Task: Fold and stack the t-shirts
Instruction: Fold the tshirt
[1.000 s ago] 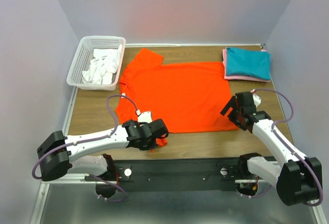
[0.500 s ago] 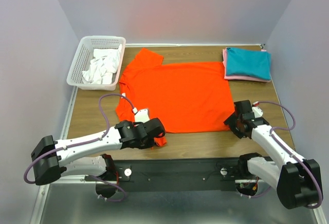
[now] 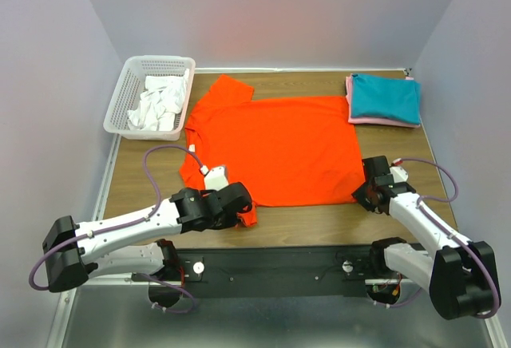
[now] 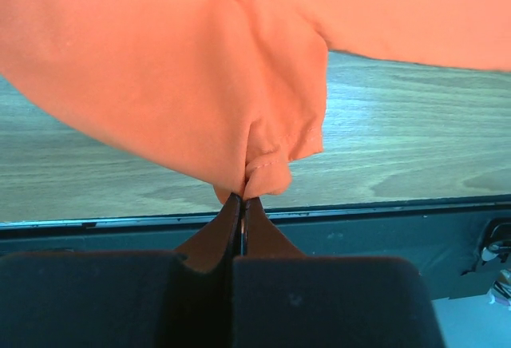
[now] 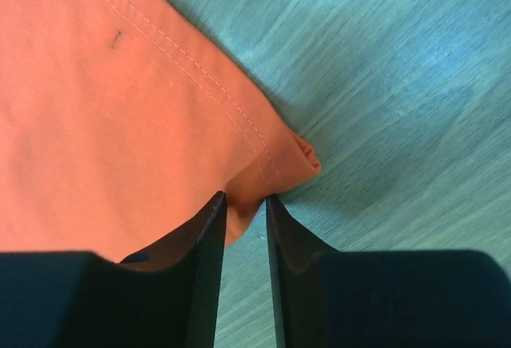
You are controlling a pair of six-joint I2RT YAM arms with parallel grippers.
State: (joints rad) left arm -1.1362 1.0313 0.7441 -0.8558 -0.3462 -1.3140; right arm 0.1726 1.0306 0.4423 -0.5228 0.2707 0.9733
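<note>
The orange-red t-shirt [image 3: 275, 144] lies spread flat on the wooden table [image 3: 144, 174]. My left gripper [image 3: 246, 219] is shut on its near left corner, and in the left wrist view the cloth [image 4: 200, 85] hangs bunched from my closed left gripper [image 4: 242, 198]. My right gripper [image 3: 361, 196] is at the near right corner. In the right wrist view the hemmed corner [image 5: 279, 160] is puckered between the tips of my right gripper [image 5: 246, 198], whose jaws stand a narrow gap apart. A folded teal t-shirt [image 3: 387, 96] lies on a pink one [image 3: 375, 121] at the back right.
A white mesh basket [image 3: 120, 96] holding crumpled white t-shirts [image 3: 160, 104] stands at the back left. The table's front edge and a black rail [image 3: 271, 264] run just in front of both grippers. Grey walls close in the sides and back.
My right gripper came down onto the shirt's near right corner and its jaws narrowed from wide open. The left arm rose slightly, still holding its corner.
</note>
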